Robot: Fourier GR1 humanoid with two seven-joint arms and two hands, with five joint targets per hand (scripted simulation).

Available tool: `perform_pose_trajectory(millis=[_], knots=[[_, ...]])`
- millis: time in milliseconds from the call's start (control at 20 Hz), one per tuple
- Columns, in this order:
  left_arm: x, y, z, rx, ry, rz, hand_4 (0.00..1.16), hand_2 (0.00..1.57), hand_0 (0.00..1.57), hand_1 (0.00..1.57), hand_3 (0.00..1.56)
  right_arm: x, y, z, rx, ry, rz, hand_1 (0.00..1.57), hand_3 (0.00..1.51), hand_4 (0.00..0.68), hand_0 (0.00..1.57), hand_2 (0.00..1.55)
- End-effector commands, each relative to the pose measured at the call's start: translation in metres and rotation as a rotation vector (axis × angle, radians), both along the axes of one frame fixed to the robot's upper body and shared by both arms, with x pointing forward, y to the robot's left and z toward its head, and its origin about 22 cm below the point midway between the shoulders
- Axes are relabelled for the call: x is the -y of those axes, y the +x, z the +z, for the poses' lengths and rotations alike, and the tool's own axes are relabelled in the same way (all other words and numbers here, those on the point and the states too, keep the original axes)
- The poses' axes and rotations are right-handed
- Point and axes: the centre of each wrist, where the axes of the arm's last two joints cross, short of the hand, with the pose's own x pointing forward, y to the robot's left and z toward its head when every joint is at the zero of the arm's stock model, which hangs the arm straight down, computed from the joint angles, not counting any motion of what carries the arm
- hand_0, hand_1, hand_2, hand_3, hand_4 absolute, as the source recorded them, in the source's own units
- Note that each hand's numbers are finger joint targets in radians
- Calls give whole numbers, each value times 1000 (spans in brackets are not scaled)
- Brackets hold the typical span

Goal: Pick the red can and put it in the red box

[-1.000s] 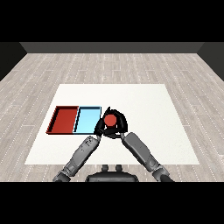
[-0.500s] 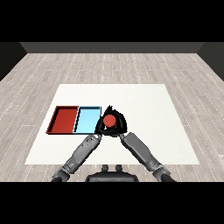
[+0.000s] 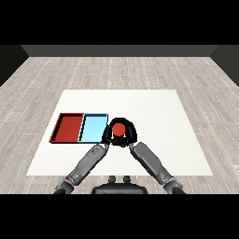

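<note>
Hands meet at the middle of the white table [image 3: 154, 107], where both black hands close in around a red can [image 3: 119, 129] just beside the right edge of the light blue tray [image 3: 93, 127]. Largest in view is the table itself, a pale square set on a grey plank floor [image 3: 119, 70] with a dark wall behind it. Two grey forearms rise from the lower corners of the head view and converge toward the can, the left forearm [image 3: 86, 163] angling up from the lower left and the right forearm [image 3: 151, 162] from the lower right. On the table's left half lie the two trays, side by side and touching along one edge: the red tray [image 3: 59, 129] farther left, the light blue tray between it and the can. Both trays hold nothing. The right hand [image 3: 129, 132] curls over and around the can, its dark fingers arching across the far side and down the can's right flank, so the can sits inside its grip. The left hand [image 3: 108, 134] sits against the can's left side, at the near right corner of the light blue tray; its fingers blend into the dark mass there, and whether they are curled or straight cannot be told. Only the can's round red top shows, outside both trays.
</note>
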Motion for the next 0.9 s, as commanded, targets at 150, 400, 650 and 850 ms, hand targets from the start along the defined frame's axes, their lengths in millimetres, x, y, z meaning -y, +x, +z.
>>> perform_pose_trajectory(millis=[150, 400, 650, 850], knots=[[15, -8, 4, -9, 6, 26, 857, 1495, 1571, 1571, 1340, 2, 0, -3, 25, 42, 28, 1518, 1391, 541, 1518, 1450], [8, -3, 14, 23, -40, 32, 873, 1526, 1571, 1571, 1425, -18, 5, 7, 17, 18, 21, 1517, 1398, 547, 1517, 1461], [10, -6, 16, 32, -61, 28, 1025, 1546, 1571, 1571, 1469, -13, 1, 18, -23, 68, 92, 1402, 1370, 471, 1402, 1408], [14, -2, 3, 32, -62, 25, 1140, 1569, 1571, 1571, 1491, -6, -5, 16, 28, 40, 90, 0, 0, 0, 0, 0]])
